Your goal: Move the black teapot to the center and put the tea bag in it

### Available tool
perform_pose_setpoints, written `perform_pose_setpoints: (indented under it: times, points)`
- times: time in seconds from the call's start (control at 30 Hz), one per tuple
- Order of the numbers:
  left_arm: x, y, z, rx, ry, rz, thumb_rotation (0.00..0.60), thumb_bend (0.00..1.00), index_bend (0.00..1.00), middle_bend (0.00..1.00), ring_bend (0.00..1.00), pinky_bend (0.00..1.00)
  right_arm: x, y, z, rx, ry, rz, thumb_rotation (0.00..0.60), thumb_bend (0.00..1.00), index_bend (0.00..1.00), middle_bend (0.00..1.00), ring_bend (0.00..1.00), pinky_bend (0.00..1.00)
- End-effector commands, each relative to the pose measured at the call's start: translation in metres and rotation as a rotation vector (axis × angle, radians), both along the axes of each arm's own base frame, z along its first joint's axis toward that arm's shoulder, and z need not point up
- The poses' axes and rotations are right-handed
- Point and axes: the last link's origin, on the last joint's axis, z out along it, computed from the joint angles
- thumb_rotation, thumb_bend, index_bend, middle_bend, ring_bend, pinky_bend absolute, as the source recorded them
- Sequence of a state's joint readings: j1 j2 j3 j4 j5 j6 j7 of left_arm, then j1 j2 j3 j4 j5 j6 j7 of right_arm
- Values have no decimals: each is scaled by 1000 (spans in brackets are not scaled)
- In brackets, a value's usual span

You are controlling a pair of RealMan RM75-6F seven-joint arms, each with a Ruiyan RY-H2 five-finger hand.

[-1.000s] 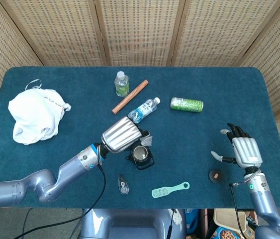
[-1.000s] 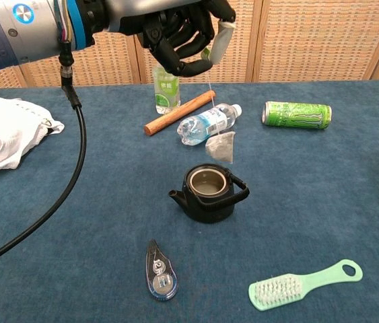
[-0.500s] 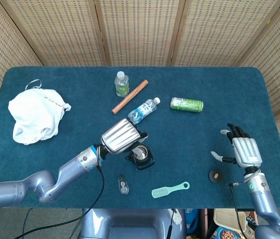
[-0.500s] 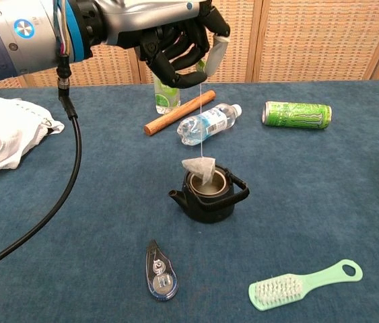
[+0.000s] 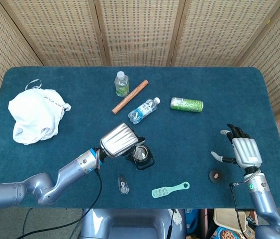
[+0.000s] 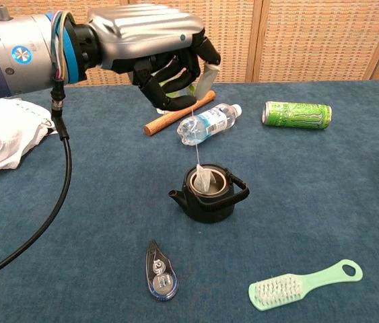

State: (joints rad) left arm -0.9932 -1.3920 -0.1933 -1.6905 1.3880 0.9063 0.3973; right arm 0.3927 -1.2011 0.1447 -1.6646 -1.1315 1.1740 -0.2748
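Black teapot holds tea bag — left hand pinching its string.

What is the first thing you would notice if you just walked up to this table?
The big silver left hand hangs over the middle of the blue table, dangling a tea bag on its string into the open top of the black teapot. After that, the bright green can lying on its side toward the back right and the crumpled white cloth on the far left stand out.
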Motion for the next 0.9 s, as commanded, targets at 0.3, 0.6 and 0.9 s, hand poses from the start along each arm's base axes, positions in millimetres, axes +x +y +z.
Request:
perform_pose_setpoints:
  times: [0.3,0.6,0.9]
  points:
    - [-20,-8,-9,-18,96,31,600,447,701,792,739,748,1,1,-1,5,-6,2,211,367,252,147,140,302]
    - [-43,-20,-14,-18,149,57,600,448,702,787,739,748,0,2,-1,7,-8,-2,213,367,252,147,140,302]
    - [-73,-27,-18,-11,216,96,600,448,667,781,729,748,0,1,-1,11,-6,-3,213,367,252,147,140,302]
